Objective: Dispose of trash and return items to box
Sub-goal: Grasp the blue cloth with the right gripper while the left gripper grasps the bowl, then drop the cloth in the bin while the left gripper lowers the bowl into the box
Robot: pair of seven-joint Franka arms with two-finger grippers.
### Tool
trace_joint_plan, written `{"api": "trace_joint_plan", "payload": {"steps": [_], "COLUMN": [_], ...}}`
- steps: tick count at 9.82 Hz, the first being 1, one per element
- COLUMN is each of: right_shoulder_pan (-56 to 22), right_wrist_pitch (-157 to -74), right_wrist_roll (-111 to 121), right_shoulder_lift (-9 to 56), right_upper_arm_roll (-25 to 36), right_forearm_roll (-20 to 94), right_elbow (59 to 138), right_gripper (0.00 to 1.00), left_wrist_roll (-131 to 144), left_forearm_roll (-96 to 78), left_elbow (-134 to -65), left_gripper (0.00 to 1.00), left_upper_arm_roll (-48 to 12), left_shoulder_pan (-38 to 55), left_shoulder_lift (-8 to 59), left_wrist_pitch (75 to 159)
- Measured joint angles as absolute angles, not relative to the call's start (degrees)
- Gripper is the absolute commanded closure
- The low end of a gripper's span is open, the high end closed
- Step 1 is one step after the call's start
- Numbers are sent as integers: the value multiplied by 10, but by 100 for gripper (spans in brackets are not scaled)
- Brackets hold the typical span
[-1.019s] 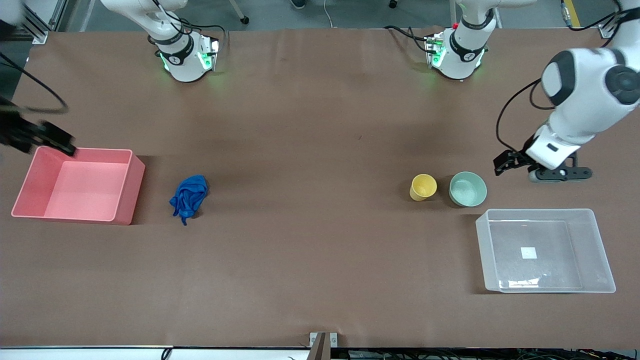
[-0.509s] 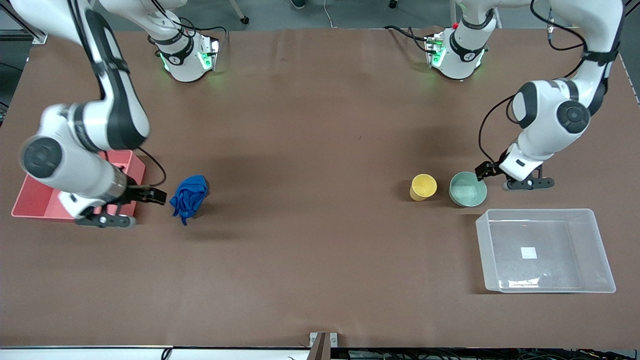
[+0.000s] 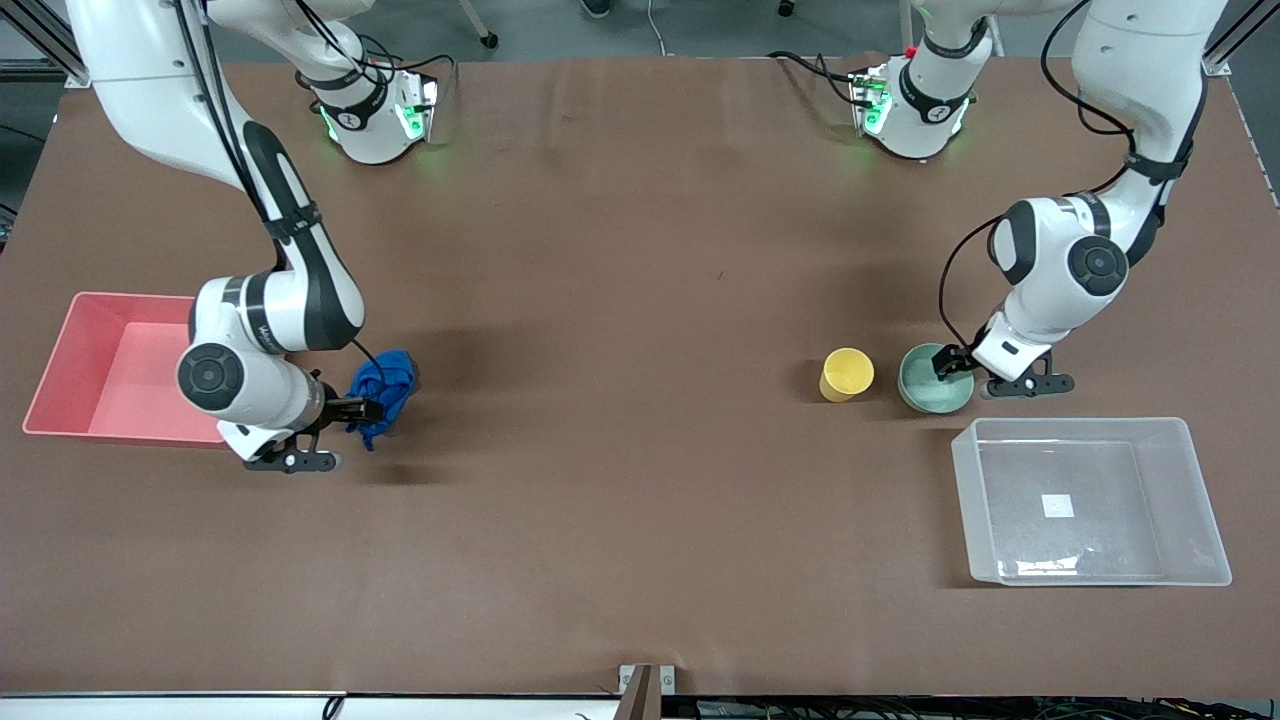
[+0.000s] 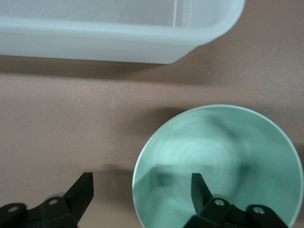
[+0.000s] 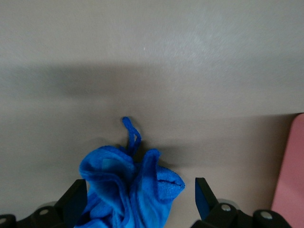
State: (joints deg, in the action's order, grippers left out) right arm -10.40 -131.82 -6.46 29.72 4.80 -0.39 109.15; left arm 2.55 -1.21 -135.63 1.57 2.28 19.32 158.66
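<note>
Right wrist view: right gripper (image 5: 137, 202), jaws apart, straddles soft blue cloth wad (image 5: 128, 187); pinch its bulk. Left gripper (image 4: 142, 197), jaws apart, straddles rigid mint-green bowl (image 4: 218, 166) rim.

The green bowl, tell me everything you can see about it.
The bowl is round, pale mint green, smooth like plastic, with faint rings in its base, and empty. It sits upright on the brown table, beside the yellow cup and just farther from the front camera than the clear box. The left gripper is open astride its rim, one finger inside the bowl and the other outside. Whether either touches the rim cannot be told.
</note>
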Motion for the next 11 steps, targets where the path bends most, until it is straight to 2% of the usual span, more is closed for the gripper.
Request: {"api": "trace_joint_plan", "payload": {"steps": [1,2,3,4,5,8,9,11], "right_shoulder_pan": [-104,-105,-107,-111,-115,-111,-108,-103], "right_wrist_pitch": [-1356,-1377,-1382,-1382,-1382,-1377,-1347,-1184], "right_wrist_roll": [-61,-59,-57,-57,-57,-58,-61,-77], "right_shoulder_lift": [298,298,298,298,298,294,289,257], "right_upper_arm_roll": [48,48,47,46,46,50,52,60], "right_forearm_roll": [-4,-4,-4,-4,-4,-3,5,33], "right_elbow": [1120,1143,1153,1156,1156,1148,1132,1037], "right_gripper": [2,14,51,84,99,99,99,99], "left_wrist_roll": [26,26,26,26,25,23,22,12], "left_forearm_roll": [-12,-12,-12,-12,-12,-12,-12,-12], "left_elbow": [-1356,-1356,-1355,-1357,-1361,-1361,-1347,-1272], "left_gripper": [99,100,100,100,100,100,100,100], "left_upper_arm_roll": [15,15,14,14,14,13,13,14], "left_shoulder_pan": [23,23,23,23,23,23,23,22], "left_shoulder_lift": [197,196,192,181,161,48,4,-33], "left_wrist_pitch": [1588,1588,1589,1587,1571,1427,1372,1288]}}
